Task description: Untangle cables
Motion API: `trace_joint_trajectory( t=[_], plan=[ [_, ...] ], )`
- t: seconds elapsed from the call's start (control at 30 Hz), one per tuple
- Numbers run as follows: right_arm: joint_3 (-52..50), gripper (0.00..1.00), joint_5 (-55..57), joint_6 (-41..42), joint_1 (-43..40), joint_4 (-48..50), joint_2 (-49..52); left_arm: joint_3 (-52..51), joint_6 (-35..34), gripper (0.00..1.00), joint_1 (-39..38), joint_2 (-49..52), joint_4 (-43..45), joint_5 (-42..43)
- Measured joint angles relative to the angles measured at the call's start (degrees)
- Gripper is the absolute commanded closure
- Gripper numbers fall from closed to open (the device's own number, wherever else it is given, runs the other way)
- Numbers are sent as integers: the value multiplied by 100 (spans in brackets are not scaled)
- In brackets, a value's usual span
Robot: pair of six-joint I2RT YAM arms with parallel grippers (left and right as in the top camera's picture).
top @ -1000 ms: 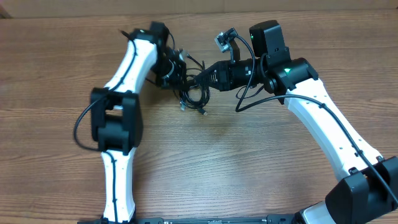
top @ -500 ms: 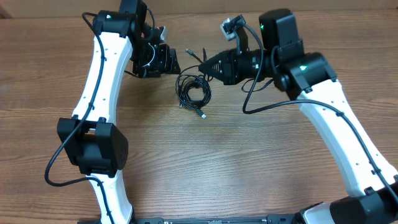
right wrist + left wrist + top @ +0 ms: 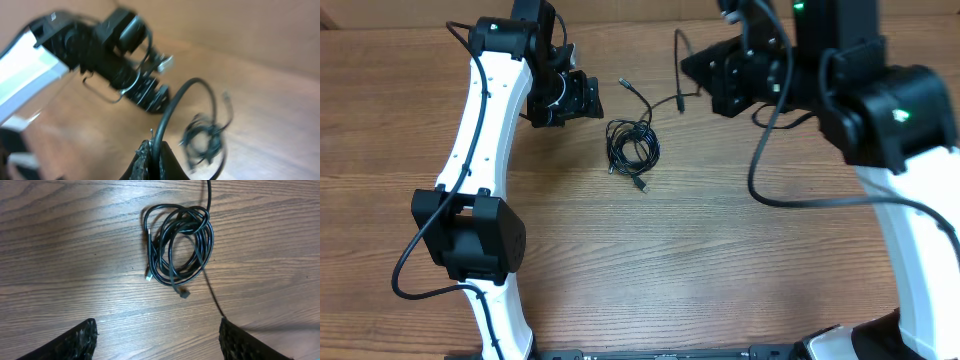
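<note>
Now | left hand [image 3: 157, 332] spread wide | right hand [image 3: 152, 159] pinching one cable [image 3: 168, 109] | coiled bundle [image 3: 632, 148] on table [image 3: 720, 260]

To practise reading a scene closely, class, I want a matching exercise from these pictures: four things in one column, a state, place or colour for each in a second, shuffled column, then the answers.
Column A
1. left gripper
2. right gripper
3. coiled cables
4. table

Column B
a. lying in loops on the wood
b. brown, with wood grain
c. shut on one cable strand
d. open, holding nothing

Pairs: 1-d, 2-c, 3-a, 4-b.
</note>
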Motion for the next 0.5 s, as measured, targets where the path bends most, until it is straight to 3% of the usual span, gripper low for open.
trace_joint_trajectory(
  t=[0.2,0.5],
  plan=[
    [601,96,1565,-83,0,-883,-144,0,-72,23,-66,0,0,-28],
    [601,96,2498,22,0,-1685,-66,-4,-87,25,-179,0,26,-31]
  ],
)
